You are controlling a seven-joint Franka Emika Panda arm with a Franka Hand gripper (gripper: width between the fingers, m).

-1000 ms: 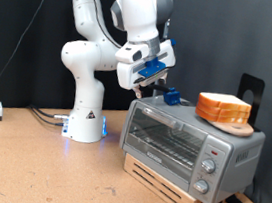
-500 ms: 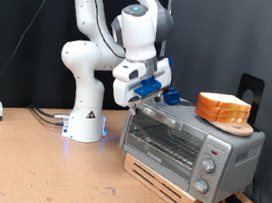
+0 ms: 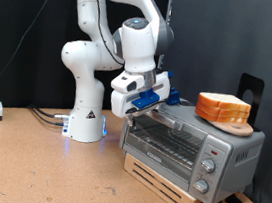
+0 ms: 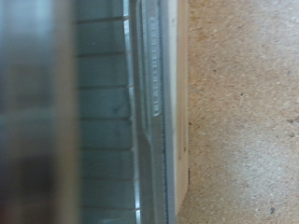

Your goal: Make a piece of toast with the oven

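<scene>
1. Lowered against the two earlier exterior views: gripper (image 3: 142, 100) now at the upper front corner of the oven (image 3: 193, 144), on the exterior view's left, close to the top edge of the door, where before it hovered higher above the roof.
2. The fingers are open, though not visible at all in the wrist view.
3. Seen in the wrist view: only a blurred close look along the glass door (image 4: 103, 112) with the wire rack (image 4: 98, 84) behind it, and the brown table (image 4: 243, 112) beside.
4. Door apparently not yet opened; glass upright and flush with the front, grey handle (image 3: 163, 128) in its place.
5. Bread (image 3: 225, 109) resting on a wooden board (image 3: 236, 126) on the oven roof, toward the exterior view's right, well apart from the gripper. Can tell separate slices in the stack at this size.
6. Judged meaning: approach to the door in progress, toast still outside, nothing visible on the rack.
</scene>
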